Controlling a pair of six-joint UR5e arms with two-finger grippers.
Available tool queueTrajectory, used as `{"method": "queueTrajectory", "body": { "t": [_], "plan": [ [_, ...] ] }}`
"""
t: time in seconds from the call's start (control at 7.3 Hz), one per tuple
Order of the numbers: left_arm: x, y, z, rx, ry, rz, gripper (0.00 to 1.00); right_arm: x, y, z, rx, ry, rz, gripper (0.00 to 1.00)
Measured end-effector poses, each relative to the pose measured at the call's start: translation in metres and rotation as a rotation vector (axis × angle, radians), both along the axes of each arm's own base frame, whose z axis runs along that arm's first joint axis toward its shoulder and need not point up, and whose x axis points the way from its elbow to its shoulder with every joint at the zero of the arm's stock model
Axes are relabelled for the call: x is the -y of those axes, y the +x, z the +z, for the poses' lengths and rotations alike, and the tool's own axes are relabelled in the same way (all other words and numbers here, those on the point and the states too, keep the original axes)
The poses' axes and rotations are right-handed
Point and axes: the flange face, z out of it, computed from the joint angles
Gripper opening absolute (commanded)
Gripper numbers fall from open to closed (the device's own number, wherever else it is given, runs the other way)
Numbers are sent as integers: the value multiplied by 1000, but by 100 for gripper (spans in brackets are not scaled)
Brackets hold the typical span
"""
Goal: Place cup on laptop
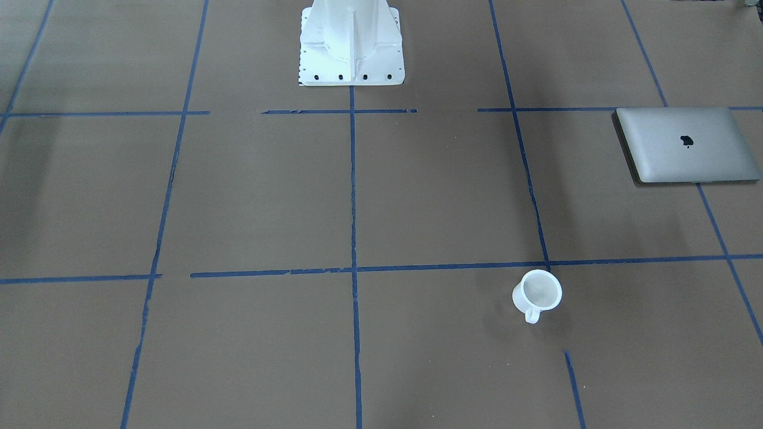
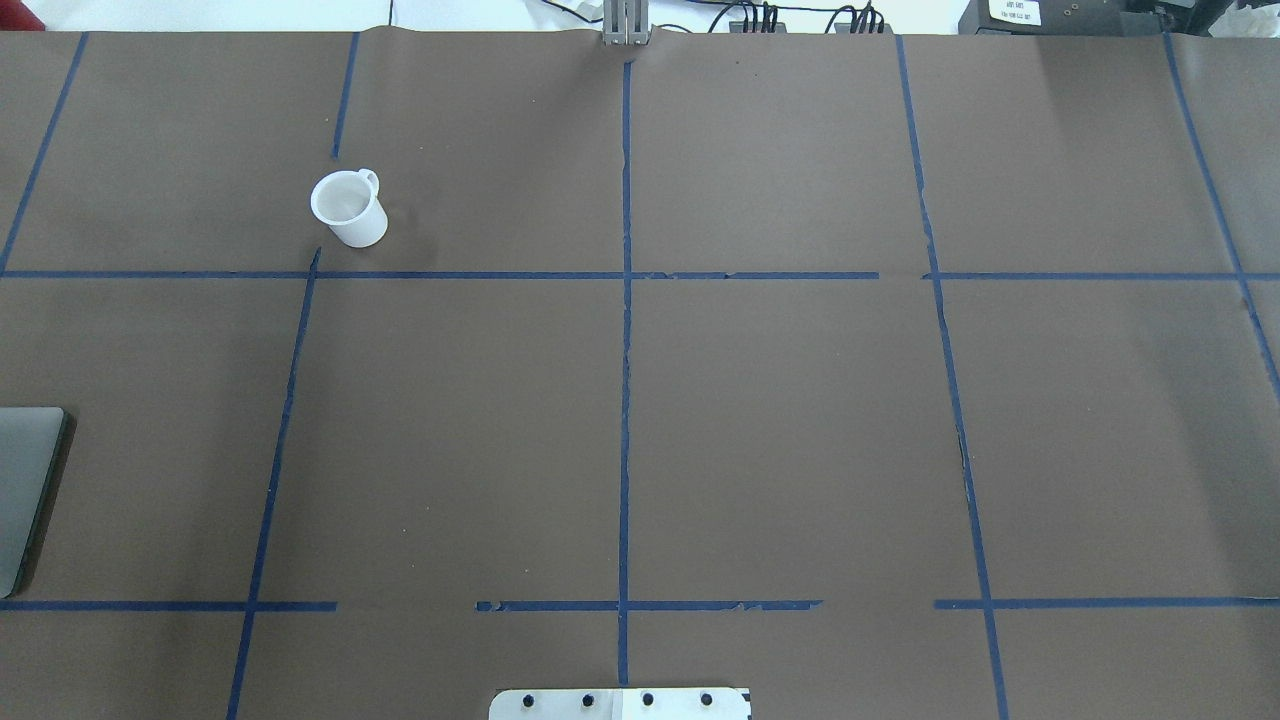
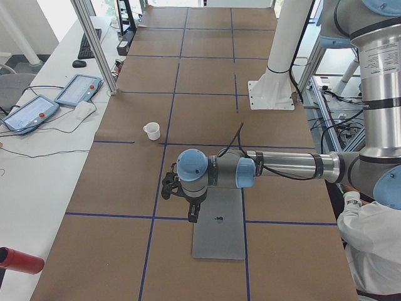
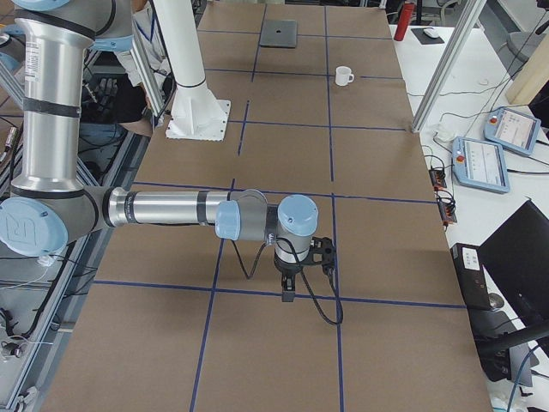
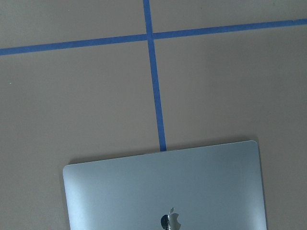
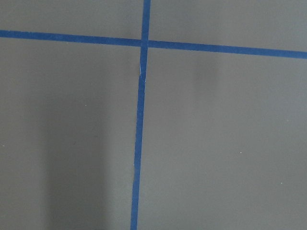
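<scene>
1 cup (image 1: 537,292) upright; 1 laptop (image 1: 685,146) closed, well apart | left hand (image 3: 193,217); right hand (image 4: 287,294): open or closed, cannot tell

White cup (image 1: 537,290), silver-grey laptop (image 1: 661,149) with a dark logo (image 1: 686,141), brown table (image 1: 256,196) crossed by a grid of blue tape (image 1: 353,196).

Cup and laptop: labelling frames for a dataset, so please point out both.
cup (image 1: 539,291), exterior front-facing view, on its pale inside.
laptop (image 1: 685,150), exterior front-facing view, on the middle of its lid.

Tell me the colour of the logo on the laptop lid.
The logo is black on the silver-grey laptop; exterior front-facing view.
</scene>
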Motion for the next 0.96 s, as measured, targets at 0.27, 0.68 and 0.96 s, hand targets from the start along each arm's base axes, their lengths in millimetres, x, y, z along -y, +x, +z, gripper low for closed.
{"method": "queueTrajectory", "body": {
  "t": [0.27,0.68,0.96],
  "plan": [
    [0,3,1,7,-2,7,100,0,0,0,0,0,0,100],
    [11,21,-11,1,42,49,100,0,0,0,0,0,0,100],
    [53,50,-55,-10,150,75,100,0,0,0,1,0,0,100]
  ]
}}
